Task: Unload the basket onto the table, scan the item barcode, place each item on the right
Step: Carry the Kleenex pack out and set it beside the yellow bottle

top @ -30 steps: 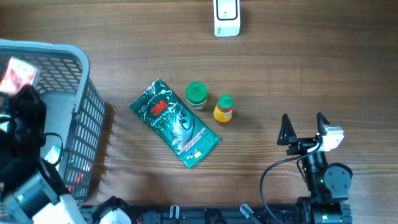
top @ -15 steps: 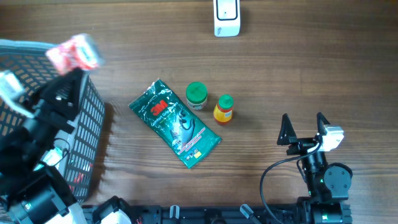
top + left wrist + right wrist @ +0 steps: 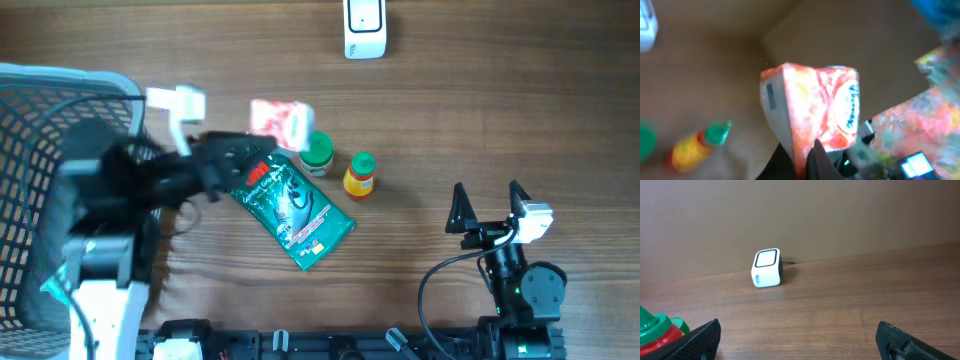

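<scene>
One packet (image 3: pixel 280 120) clamped in left gripper (image 3: pixel 263 147); right gripper (image 3: pixel 490 207) open; we should set it down on the table.

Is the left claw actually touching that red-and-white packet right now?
Touching. The left wrist view shows the left claw shut on the red-and-white packet, pinching its lower edge.

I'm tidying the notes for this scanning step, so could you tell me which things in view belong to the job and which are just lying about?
In the job: red-and-white packet, gripped by the left gripper; white barcode scanner.
Lying about: green 3M packet; green-lidded jar; yellow bottle; grey basket; right gripper, open and empty.
</scene>
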